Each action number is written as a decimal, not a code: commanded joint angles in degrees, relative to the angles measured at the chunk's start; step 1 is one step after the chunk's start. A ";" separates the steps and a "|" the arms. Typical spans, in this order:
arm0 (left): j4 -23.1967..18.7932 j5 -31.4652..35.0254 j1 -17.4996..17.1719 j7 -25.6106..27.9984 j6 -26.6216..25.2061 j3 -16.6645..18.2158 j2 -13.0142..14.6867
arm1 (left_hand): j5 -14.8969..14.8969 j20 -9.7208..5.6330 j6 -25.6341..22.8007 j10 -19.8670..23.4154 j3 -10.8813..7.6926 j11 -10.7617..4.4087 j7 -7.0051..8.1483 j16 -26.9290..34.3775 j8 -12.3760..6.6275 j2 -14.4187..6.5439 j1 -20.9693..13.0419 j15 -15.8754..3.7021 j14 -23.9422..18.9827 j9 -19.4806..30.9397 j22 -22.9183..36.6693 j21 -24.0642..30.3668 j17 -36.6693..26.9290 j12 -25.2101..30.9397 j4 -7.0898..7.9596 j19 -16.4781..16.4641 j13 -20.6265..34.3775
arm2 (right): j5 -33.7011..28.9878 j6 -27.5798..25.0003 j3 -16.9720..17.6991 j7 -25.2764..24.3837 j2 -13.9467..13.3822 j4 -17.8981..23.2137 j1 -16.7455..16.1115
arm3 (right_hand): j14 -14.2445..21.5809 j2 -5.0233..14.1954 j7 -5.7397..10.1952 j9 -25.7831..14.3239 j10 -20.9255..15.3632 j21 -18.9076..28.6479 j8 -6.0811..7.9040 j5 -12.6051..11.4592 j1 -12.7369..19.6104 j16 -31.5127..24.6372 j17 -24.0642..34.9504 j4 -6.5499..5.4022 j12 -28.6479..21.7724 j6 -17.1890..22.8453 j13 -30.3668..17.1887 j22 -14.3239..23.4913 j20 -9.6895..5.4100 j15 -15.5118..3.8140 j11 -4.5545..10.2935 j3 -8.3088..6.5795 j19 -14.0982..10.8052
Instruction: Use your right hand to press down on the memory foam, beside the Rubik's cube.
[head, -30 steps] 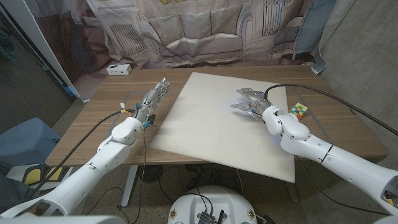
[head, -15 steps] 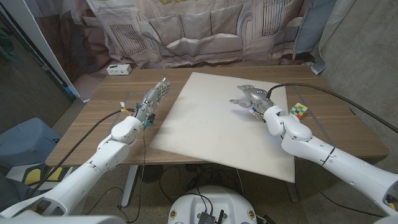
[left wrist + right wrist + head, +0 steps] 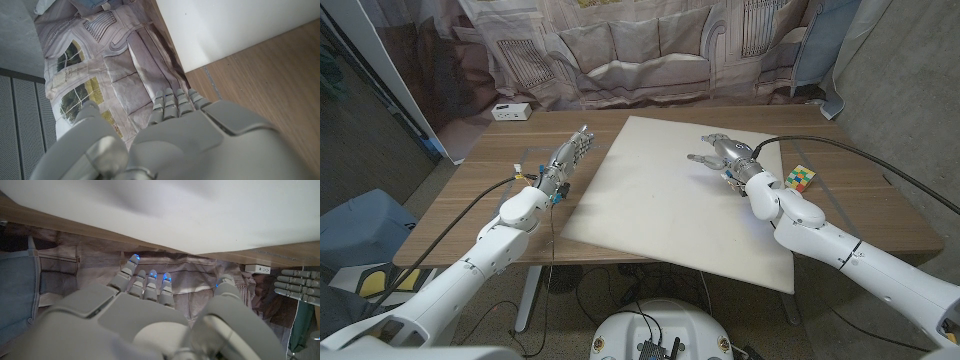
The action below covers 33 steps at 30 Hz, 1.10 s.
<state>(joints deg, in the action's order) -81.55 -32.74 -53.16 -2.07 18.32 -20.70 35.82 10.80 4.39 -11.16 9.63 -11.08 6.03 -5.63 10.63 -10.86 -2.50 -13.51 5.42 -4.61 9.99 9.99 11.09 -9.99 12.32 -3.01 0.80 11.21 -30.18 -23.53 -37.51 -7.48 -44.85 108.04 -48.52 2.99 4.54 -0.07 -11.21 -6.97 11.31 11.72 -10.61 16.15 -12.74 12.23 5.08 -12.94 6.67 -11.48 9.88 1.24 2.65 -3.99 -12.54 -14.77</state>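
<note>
A large white memory foam sheet [image 3: 680, 190] covers the middle and right of the wooden table [image 3: 490, 190]. The Rubik's cube [image 3: 802, 177] sits on the wood just off the foam's right edge. My right hand [image 3: 722, 155] hovers over the foam's far right part, left of the cube, fingers spread and extended forward, holding nothing. My left hand [image 3: 570, 158] is extended over the wood beside the foam's left edge, fingers straight and together, empty. The right wrist view shows my right hand [image 3: 150, 305] above the foam [image 3: 200, 210]; the left wrist view shows my left hand [image 3: 175, 130] near the foam's corner [image 3: 230, 30].
A small white box [image 3: 511, 111] lies at the table's far left edge. A printed curtain [image 3: 640, 50] hangs behind the table. A blue chair [image 3: 360, 230] stands left of the table. My left hand [image 3: 300, 285] also appears in the right wrist view.
My right hand has moved a little higher over the foam. The left arm has stayed put.
</note>
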 commanded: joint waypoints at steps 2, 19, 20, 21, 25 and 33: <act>1.28 -0.32 0.62 -0.55 0.50 -0.23 -0.67 | -0.02 -0.01 -0.46 0.51 -0.01 -0.03 0.12 0.36 -0.25 -0.43 0.10 0.21 -0.53 0.28 0.29 0.41 -0.26 0.35 -0.24 -0.31 0.12 | 8.01 6.08 2.89 -4.44 0.74 -1.20 -1.79 | 1.15 -0.12 0.12 -0.02 -0.27 0.47 -0.84 -0.25 -0.35 -0.24 -0.02 0.60 0.32 -2.33 -0.07 0.03 -0.12 -0.09 0.60 -0.26 -1.28; 2.52 -0.17 2.22 -1.56 -0.19 -0.95 -0.95 | -0.03 -0.11 -0.63 0.58 -0.04 0.03 0.08 0.33 -0.23 -0.52 0.09 0.31 -0.65 0.29 0.29 0.44 -0.26 0.33 -0.35 -0.50 0.13 | 19.64 16.49 6.46 -7.18 2.53 -5.55 -3.22 | 1.71 -0.20 -1.03 0.04 -0.42 0.84 0.34 -0.22 -0.16 0.01 -0.23 1.16 0.63 0.62 0.02 -0.01 -1.10 -0.11 -0.87 -0.52 -3.55; 2.64 -0.10 2.37 -1.57 -0.27 -1.03 -0.99 | -0.03 -0.14 -0.62 0.56 -0.04 0.06 0.08 0.34 -0.22 -0.53 0.09 0.30 -0.67 0.29 0.29 0.44 -0.26 0.32 -0.36 -0.51 0.13 | 20.39 17.39 6.75 -7.36 2.62 -5.95 -3.36 | 1.78 -0.20 -1.07 0.04 -0.46 0.83 0.32 -0.21 -0.16 -0.01 -0.23 1.17 0.62 0.58 0.02 -0.01 -1.09 -0.15 -0.86 -0.53 -3.57; 2.75 -0.09 2.53 -1.64 -0.39 -1.10 -1.03 | -0.03 -0.12 -0.63 0.58 -0.05 0.06 0.16 0.33 -0.22 -0.53 0.09 0.27 -0.67 0.29 0.29 0.44 -0.26 0.32 -0.37 -0.51 0.13 | 21.25 18.34 7.01 -7.41 2.78 -6.42 -3.43 | 1.85 -0.17 -1.15 0.04 -0.46 0.86 0.26 -0.21 -0.15 -0.03 -0.23 1.18 0.64 0.46 0.02 -0.01 -1.15 -0.24 -0.87 -0.55 -3.70; 3.61 -0.11 3.34 -2.30 -0.44 -1.46 -1.38 | -0.03 -0.12 -0.66 0.62 -0.05 0.11 0.14 0.32 -0.21 -0.56 0.09 0.26 -0.69 0.29 0.29 0.42 -0.26 0.32 -0.40 -0.50 0.13 | 24.84 22.10 8.01 -7.42 3.64 -8.52 -3.66 | 2.56 -0.06 -1.43 0.05 -0.48 1.05 0.11 -0.22 0.07 -0.19 -0.28 1.37 0.72 0.25 0.04 -0.03 -1.73 -0.21 -0.86 -0.72 -4.58; 5.66 -0.09 4.77 -3.04 0.28 -1.85 -2.38 | -0.04 -0.13 -0.47 0.64 -0.06 -0.05 0.16 0.31 -0.10 -0.57 0.09 0.26 -0.76 0.29 0.29 0.40 -0.26 0.31 -0.46 -0.49 0.13 | 30.00 27.74 9.21 -6.39 4.85 -11.71 -3.30 | 3.00 -0.21 -1.92 0.09 -0.87 0.98 0.02 -0.17 0.24 -0.20 -0.32 1.63 0.68 0.25 0.06 -0.05 -1.70 -0.06 -1.98 -0.78 -5.03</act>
<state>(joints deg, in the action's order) -77.92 -32.88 -50.06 -4.15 18.28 -21.99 34.41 10.81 4.10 -11.36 9.85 -10.92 6.26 -5.42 10.63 -10.86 -2.81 -13.20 5.72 -4.92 9.99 9.98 11.09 -9.99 12.31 -3.16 0.50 11.21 -7.21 -3.20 -30.14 -14.31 -41.51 100.23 -51.81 5.51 4.54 -1.54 -11.02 -7.37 12.19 11.89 -10.63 16.15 -12.74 11.71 6.25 -12.15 6.74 -11.48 9.88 -0.40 2.52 -5.66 -13.30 -19.27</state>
